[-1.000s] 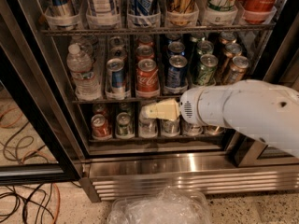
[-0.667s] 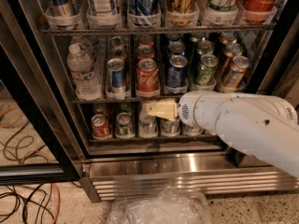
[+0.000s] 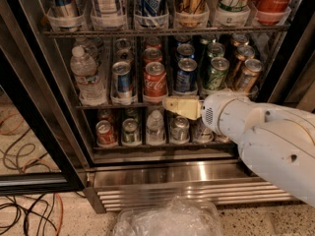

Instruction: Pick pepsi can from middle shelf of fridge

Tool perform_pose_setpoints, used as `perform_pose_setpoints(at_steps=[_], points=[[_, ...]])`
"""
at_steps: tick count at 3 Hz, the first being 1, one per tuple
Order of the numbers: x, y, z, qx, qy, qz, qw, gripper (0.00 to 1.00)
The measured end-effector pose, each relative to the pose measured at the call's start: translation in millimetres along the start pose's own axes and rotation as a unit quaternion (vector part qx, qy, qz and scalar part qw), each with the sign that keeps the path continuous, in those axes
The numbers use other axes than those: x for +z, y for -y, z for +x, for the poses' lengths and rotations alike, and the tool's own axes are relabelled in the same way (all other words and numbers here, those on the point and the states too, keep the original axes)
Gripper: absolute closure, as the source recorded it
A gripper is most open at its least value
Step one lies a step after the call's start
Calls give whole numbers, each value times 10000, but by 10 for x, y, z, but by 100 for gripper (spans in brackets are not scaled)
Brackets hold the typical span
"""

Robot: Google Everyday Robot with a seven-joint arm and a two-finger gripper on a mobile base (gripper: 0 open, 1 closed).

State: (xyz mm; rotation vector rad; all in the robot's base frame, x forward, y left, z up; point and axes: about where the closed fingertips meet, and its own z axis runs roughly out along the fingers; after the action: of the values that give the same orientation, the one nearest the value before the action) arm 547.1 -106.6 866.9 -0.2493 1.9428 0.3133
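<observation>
Speckled floor (image 3: pixel 74 222) strewn with black and orange cables (image 3: pixel 24 215) lies before an open commercial drinks fridge (image 3: pixel 162 173) with a black door frame and a steel base. Its middle shelf (image 3: pixel 98 104), a thin grey wire rack with clear lane trays, holds short cans. The dark blue pepsi can (image 3: pixel 186 75) stands upright at the front of its lane, between a red Coca-Cola can (image 3: pixel 155 81) and a green can (image 3: pixel 215 73). The cream-coloured gripper (image 3: pixel 167 105) on a white robot arm (image 3: pixel 266 136) hovers just below the pepsi can, in front of the shelf's front edge, pointing left. Whether it is open or closed cannot be told.
</observation>
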Motion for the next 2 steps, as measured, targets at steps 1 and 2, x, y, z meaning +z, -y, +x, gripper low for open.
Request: perform_pose_setpoints(at_steps=[1, 2], points=[[0, 0, 0, 0, 0, 0, 10000, 0], [29, 11, 17, 312, 207, -29, 9993, 0]])
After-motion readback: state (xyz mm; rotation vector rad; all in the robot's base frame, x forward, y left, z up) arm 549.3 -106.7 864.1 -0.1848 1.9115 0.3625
